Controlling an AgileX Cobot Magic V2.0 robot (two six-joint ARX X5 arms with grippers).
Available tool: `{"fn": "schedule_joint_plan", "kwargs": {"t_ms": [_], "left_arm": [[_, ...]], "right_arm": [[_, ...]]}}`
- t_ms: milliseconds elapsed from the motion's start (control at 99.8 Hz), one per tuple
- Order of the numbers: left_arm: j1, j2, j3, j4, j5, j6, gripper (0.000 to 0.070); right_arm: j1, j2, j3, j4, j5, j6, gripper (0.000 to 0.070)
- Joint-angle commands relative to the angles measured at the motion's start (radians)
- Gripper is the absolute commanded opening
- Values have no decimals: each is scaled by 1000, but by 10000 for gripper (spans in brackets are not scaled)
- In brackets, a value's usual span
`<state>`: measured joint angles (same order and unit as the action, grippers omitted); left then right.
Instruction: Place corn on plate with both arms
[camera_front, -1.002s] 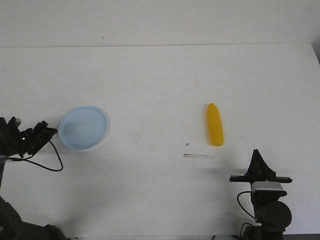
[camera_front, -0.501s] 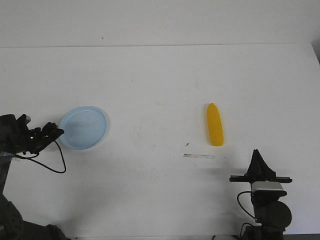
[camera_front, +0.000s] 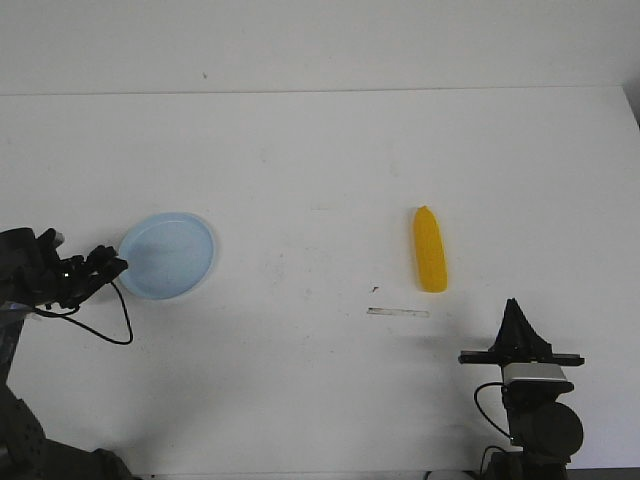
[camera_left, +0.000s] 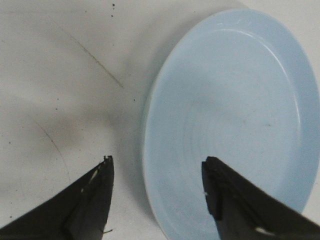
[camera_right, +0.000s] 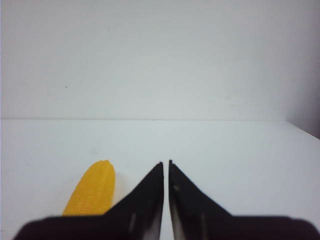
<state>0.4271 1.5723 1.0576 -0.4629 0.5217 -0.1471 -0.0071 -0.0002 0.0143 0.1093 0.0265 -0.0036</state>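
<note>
I am straddling the round pale-blue plastic plate's rim with my spread left gripper to grip it, while my right gripper, pinched empty, is waiting beside the yellow toy corn cob.

The front view looks down over the whole table; each wrist view sits close above it.

Left gripper jaws apart, straddling near rim of plate; rim sits in gap, table bare on outer side. Corn lies alone, bare table on all sides. Thin strip flat on table just below and left of corn, low. Table between plate and corn bare.
</note>
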Motion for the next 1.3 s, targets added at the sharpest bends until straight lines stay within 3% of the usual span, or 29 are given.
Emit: {"fn": "schedule_joint_plan", "kwargs": {"t_ms": [0,641,831,1232,1292], "left_arm": [[3,18,20,1,0,11,328],[-36,84,20,1,37,-2,324],[-39,91,20,2,37,-5,242],[-70,145,20,2,37,-24,240],[-74,146,20,2,37,-24,208]], "right_arm": [[1,1,-2,10,0,-5,15],[1,1,-2,10,0,-5,15],[1,1,-2,10,0,-5,15],[1,1,-2,10,0,-5,15],[1,1,-2,10,0,-5,15]]}}
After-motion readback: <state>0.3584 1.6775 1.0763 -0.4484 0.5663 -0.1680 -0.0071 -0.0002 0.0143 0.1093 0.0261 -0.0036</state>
